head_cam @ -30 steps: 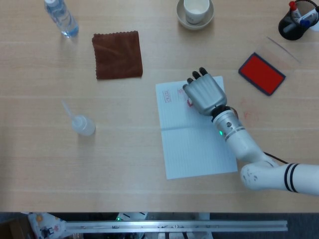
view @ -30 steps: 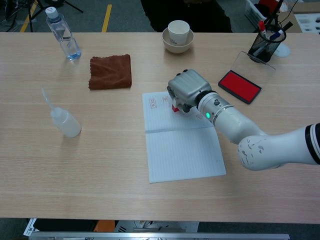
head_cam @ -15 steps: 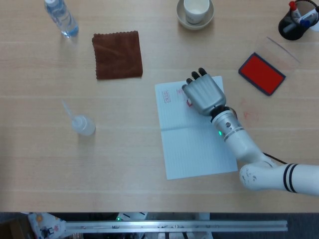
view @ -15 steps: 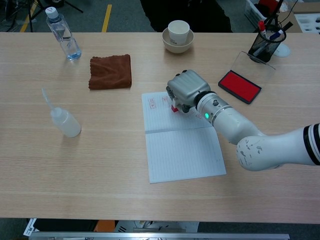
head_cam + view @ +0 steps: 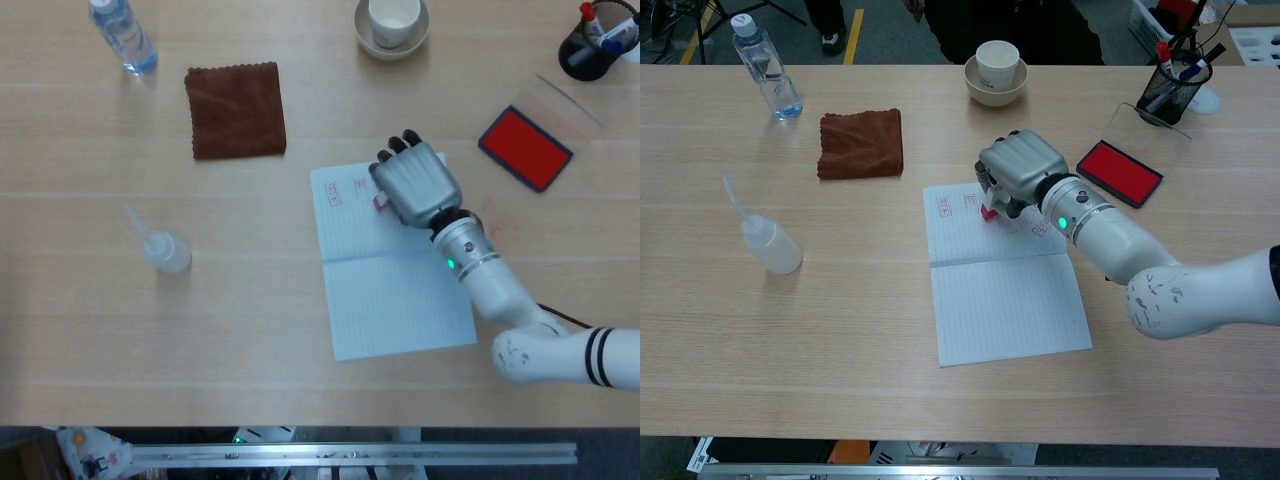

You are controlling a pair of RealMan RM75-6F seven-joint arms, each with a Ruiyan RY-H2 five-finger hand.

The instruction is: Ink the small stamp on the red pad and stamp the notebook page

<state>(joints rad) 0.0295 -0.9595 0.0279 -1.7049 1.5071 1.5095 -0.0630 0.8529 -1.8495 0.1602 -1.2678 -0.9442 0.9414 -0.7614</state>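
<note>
My right hand (image 5: 413, 184) (image 5: 1021, 171) hovers over the top half of the open notebook (image 5: 392, 280) (image 5: 1000, 290), fingers curled around a small red stamp (image 5: 381, 203) (image 5: 988, 211). The stamp's base sits just above or on the page; I cannot tell if it touches. Two faint red stamp marks (image 5: 334, 193) (image 5: 945, 206) show near the page's upper left. The red ink pad (image 5: 525, 148) (image 5: 1119, 172) lies open to the right of the hand, its clear lid behind it. My left hand shows in neither view.
A brown cloth (image 5: 236, 109) lies left of the notebook, a squeeze bottle (image 5: 164, 248) further left, a water bottle (image 5: 122, 35) at the far left corner. A cup in a bowl (image 5: 392, 24) stands behind the notebook, a pen holder (image 5: 595, 43) at the far right.
The right hand with the stamp has shifted slightly right and away from me, lifting a little from the page. A second red mark still shows beside the first.
</note>
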